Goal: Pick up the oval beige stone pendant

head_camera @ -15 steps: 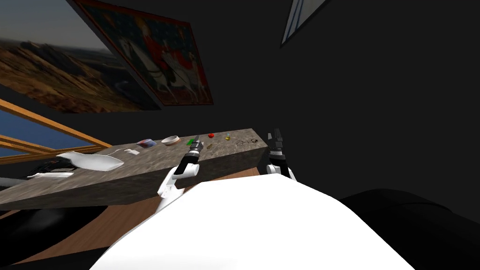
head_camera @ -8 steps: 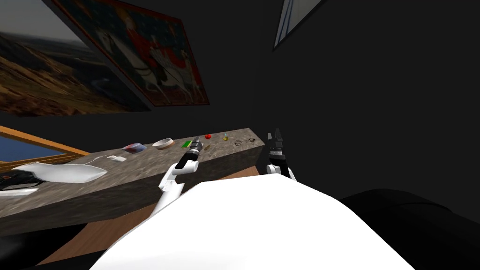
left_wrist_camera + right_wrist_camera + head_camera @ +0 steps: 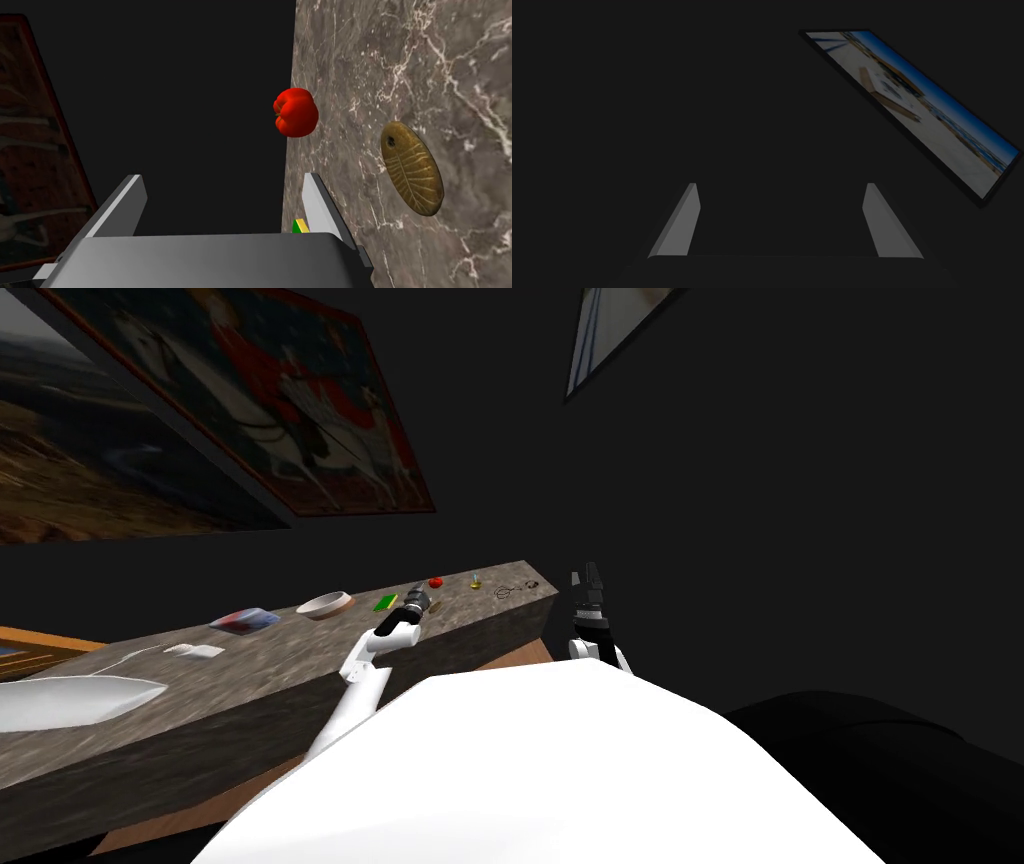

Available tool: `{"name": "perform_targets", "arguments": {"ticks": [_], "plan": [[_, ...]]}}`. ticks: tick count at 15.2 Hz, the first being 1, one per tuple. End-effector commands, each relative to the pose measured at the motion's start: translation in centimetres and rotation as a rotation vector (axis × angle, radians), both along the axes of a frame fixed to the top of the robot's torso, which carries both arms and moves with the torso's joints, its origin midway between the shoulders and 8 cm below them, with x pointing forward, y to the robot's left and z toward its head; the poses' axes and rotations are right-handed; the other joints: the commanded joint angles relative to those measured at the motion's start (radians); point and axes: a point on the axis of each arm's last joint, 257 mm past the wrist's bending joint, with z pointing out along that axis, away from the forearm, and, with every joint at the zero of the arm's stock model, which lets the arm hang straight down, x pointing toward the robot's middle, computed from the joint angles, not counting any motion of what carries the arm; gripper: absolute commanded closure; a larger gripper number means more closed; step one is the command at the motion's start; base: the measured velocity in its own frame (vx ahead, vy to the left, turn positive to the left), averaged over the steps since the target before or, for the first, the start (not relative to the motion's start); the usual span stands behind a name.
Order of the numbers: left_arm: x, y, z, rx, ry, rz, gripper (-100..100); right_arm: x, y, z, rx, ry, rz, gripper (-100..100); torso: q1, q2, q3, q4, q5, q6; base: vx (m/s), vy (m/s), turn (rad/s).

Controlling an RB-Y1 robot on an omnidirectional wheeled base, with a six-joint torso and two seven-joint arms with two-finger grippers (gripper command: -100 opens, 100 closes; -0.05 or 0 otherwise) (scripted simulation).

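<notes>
Approach step. Left claw is wide and empty, hovering over the marbled surface. The oval tan-brown pendant lies flat just outside one finger, near a red pepper. Next move: shift sideways to straddle it, descend, close. Right claw is wide and idle.

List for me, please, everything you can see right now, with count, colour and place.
counter: one, marbled grey-brown, before me
pendant: one, oval beige-brown, flat on counter, untouched
pepper: one, red, near counter's far edge
bowl: one, pale, on counter
block: one, green and yellow, between bowl and pepper
small things: several, unclear, along counter
pictures: three, framed, on walls
left gripper: one, grey fingers open, above counter, pendant outside them
right gripper: one, grey fingers open, raised past counter's end
</notes>
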Motion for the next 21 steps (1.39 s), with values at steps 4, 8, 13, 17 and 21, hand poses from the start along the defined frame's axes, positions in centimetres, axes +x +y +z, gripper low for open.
{"name": "perform_targets", "arguments": {"ticks": [4,8,13,17,21], "plan": [[0.6,2.6,-2.7,-0.087,0.094,0.064,-100,0.0,0.0,0.0,0.0,0.0,0.0,0,0.0,0.0,0.0,0.0,0.0,-0.001,-0.015,0.032,-0.131],[0.6,4.1,-4.4,-0.142,0.168,0.113,-100,0.0,0.0,0.0,0.0,0.0,0.0,0,0.0,0.0,0.0,0.0,0.0,0.0,-0.017,0.038,-0.189],[0.3,5.6,-6.1,-0.199,0.242,0.165,-100,0.0,0.0,0.0,0.0,0.0,0.0,0,0.0,-0.001,0.0,0.0,0.0,0.0,-0.013,0.033,-0.139],[-0.1,6.9,-7.5,-0.256,0.306,0.216,-100,0.0,0.0,0.0,0.0,0.0,0.0,0,0.0,-0.001,0.0,0.0,0.0,0.0,-0.013,0.03,-0.119],[-0.5,8.1,-8.6,-0.312,0.36,0.266,-100,0.0,0.0,0.0,0.0,0.0,0.0,0,0.0,-0.001,0.0,0.0,0.0,0.0,-0.014,0.038,-0.128]]}}
